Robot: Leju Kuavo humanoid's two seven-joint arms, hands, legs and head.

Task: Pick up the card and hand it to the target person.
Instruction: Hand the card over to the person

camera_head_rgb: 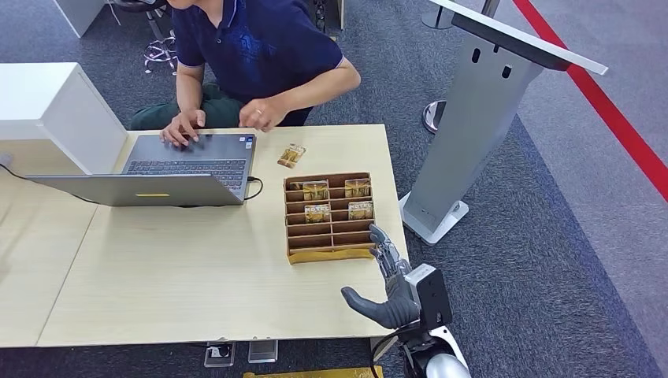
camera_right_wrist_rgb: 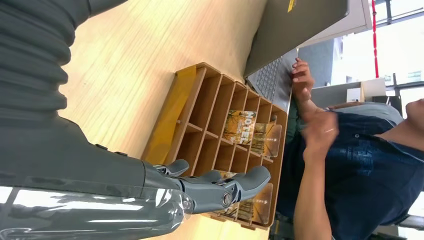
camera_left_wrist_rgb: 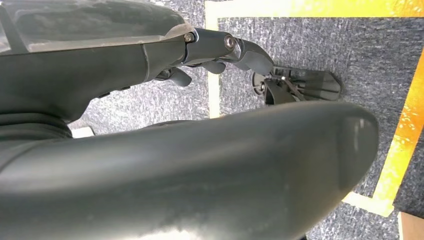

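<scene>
Head view: right hand (camera_head_rgb: 387, 283) hovers open beside card rack (camera_head_rgb: 328, 217).

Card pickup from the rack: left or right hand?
Right. The right hand hovers open beside the card rack, fingers toward the cards. The left hand hangs over carpet.

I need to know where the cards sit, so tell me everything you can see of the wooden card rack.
The rack is a light brown, wood-looking tray lying flat on the table, right of the laptop. Thin dividers split it into two columns of narrow slots. Four cards stand in the slots nearest the person; the nearer slots look empty. A yellowish strip edges its near side. The right hand hovers at its near right corner, fingers spread, holding nothing; contact cannot be told.
</scene>
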